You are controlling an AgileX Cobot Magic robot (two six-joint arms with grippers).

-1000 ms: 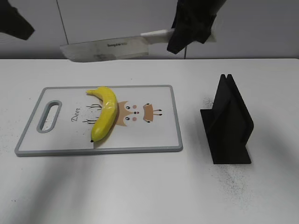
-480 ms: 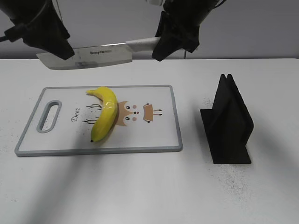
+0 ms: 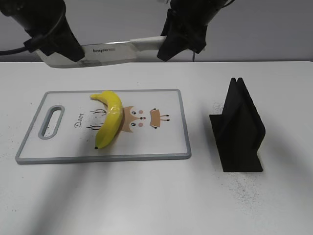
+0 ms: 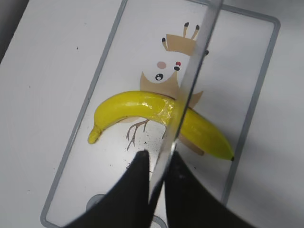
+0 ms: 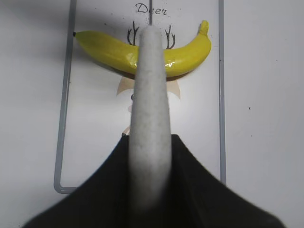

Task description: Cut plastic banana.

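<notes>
plastic banana [image 3: 109,119] lies uncut on the cutting board [image 3: 161,142]. since a second ago the left gripper [image 3: 61,46] has come in and clamped the knife [image 3: 105,50] blade tip, while the right gripper [image 3: 178,41] clasps the handle; the knife hangs steadied above, ready to lower.

The left fingers [image 4: 137,190] pinch the knife blade [image 4: 187,90] edge-on above the plastic banana [image 4: 159,121] on the cutting board [image 4: 259,90].

One plastic banana [image 3: 109,119], one cutting board [image 3: 166,142], one knife [image 3: 105,51], one black stand [image 3: 238,128], and two grippers, left gripper [image 3: 55,43] and right gripper [image 3: 178,41]
</notes>
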